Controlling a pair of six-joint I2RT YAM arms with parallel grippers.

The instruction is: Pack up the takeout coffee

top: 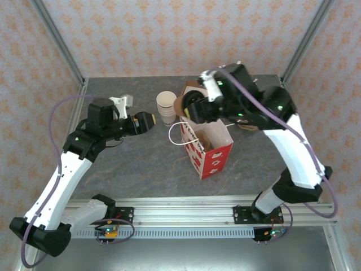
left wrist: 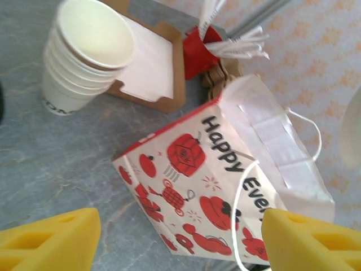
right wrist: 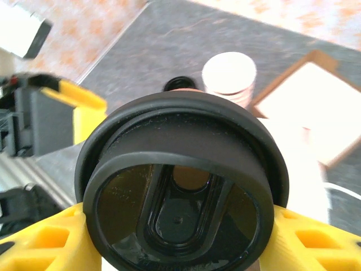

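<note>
The takeout coffee [right wrist: 180,186] shows its round black lid close up in the right wrist view, with a yellow finger [right wrist: 45,243] pressed against each side. My right gripper [top: 193,108] is shut on it, holding it over the rear edge of the open gift bag [top: 210,148]. The bag is white with red prints and stands upright mid-table with its mouth up. My left gripper [top: 148,121] hovers open to the left of the bag [left wrist: 214,186], with nothing between its yellow fingers [left wrist: 51,243].
A stack of lidless cream cups [top: 166,107] stands behind the bag, left of a brown tray [left wrist: 169,93] holding white napkins. A red holder of white sticks [left wrist: 225,45] sits beyond the tray. Frame posts rise at the back corners.
</note>
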